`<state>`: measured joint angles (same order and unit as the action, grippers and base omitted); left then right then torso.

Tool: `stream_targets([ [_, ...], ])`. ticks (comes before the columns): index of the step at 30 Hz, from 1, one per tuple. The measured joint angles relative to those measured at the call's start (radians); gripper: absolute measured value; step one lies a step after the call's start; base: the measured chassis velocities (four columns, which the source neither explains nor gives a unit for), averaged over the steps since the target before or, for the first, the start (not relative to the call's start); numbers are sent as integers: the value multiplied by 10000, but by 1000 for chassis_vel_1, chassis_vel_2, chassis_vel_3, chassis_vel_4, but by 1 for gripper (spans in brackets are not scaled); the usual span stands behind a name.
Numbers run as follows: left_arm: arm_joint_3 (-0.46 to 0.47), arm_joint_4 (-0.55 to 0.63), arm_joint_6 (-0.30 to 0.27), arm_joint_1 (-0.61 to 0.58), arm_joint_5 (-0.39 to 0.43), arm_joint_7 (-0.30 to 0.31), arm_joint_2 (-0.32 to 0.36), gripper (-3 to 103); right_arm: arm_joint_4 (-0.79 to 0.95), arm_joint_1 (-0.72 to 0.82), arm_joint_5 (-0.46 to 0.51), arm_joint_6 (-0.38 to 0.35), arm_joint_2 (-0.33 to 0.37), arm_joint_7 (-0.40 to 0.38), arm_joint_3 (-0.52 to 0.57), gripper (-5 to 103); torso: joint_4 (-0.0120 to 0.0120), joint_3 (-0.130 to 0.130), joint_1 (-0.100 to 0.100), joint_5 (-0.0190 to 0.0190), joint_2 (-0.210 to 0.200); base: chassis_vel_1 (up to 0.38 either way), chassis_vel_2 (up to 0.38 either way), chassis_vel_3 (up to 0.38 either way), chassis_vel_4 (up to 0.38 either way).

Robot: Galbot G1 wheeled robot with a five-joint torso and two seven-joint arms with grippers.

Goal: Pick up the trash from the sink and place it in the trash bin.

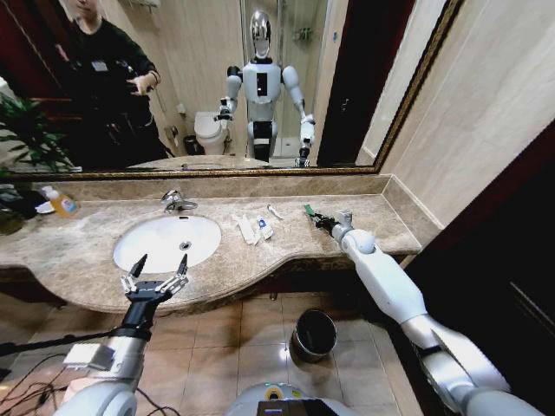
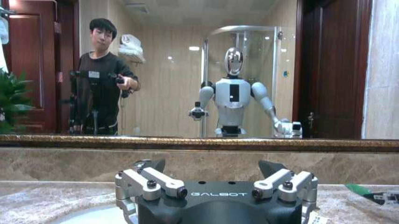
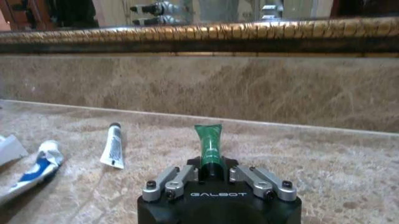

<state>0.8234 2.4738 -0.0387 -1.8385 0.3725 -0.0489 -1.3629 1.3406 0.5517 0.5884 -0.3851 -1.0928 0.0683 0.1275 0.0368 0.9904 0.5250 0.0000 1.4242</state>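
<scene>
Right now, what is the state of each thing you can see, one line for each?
Right pincer: shut on the green tube, low over the counter.
Green tube: held at one end, pointing toward the mirror.
Left pincer: open, in front of the sink.
Sink: no trash visible inside.
White tubes and sachets: lying flat on the counter.
Trash bin: upright on the floor, open top.

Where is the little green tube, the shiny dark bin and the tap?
Small green plastic tube (image 3: pixel 208 143): right wrist view, middle of its body, between the right tool's fingers.
Round dark shiny metal trash bin (image 1: pixel 314 346): head view, its outer wall, on the floor.
Chrome faucet (image 1: pixel 174 202): head view, its spout.
</scene>
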Motion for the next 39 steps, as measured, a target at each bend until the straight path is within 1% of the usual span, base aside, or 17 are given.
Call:
stream_targets([
  [3,0,0,0,0,0,0,0,100,582,196,189,-207,223,-200,140,20,0,0,0,0,0,0,0,0,0],
  [8,0,0,0,0,0,0,0,100,1116,473,284,-315,471,-326,331,20,0,0,0,1,0,0,0,0,0],
  [11,0,0,0,-1,0,0,0,100,1749,974,309,-331,767,-379,699,20,1,0,0,0,0,0,0,0,0],
  [12,0,0,0,-1,0,0,0,100,1749,974,309,-331,767,-379,699,20,1,0,0,0,0,0,0,0,0],
  [15,0,0,0,0,0,0,0,100,2339,1700,309,-322,1150,-360,1191,20,0,0,0,1,0,0,0,0,0],
  [16,0,0,0,0,0,0,0,100,2339,1700,309,-322,1150,-360,1191,20,0,0,0,1,0,0,0,0,0],
  [19,0,0,0,0,0,-1,-1,100,3061,2682,312,-304,1536,-350,1825,20,0,-1,0,0,0,0,0,0,0],
  [21,0,0,0,0,0,1,0,100,3220,2914,317,-300,1602,-351,1949,20,-1,-1,0,1,0,0,0,0,0],
  [23,0,0,0,-1,0,0,0,100,3869,3814,329,-231,1812,-430,2366,20,-1,-1,0,4,0,0,0,0,0],
  [24,0,0,0,-1,0,0,0,100,3869,3814,329,-231,1812,-430,2366,20,-1,-1,0,4,0,0,0,0,0],
  [26,0,0,0,0,0,0,0,100,4466,4499,330,-37,1927,-595,2665,20,-1,-1,-1,1,0,0,0,0,0],
  [27,0,0,0,0,0,0,0,100,4835,4837,323,14,1958,-701,2795,20,-1,-1,-1,0,0,0,0,0,0],
  [32,0,0,0,0,0,0,0,100,5638,5430,305,27,1918,-979,2916,20,-1,-1,-1,-2,1,0,0,0,0],
  [35,0,0,0,0,0,0,0,100,6579,6384,219,-50,1633,-1397,3116,20,3,-1,0,-3,1,0,0,0,0],
  [36,0,0,0,0,0,0,0,100,6579,6384,219,-50,1633,-1397,3116,20,3,-1,0,-3,1,0,0,0,0],
  [39,1,0,0,0,0,1,1,100,7216,7436,-157,-36,1190,-1482,3354,20,0,-1,-1,-1,1,0,0,0,0],
])
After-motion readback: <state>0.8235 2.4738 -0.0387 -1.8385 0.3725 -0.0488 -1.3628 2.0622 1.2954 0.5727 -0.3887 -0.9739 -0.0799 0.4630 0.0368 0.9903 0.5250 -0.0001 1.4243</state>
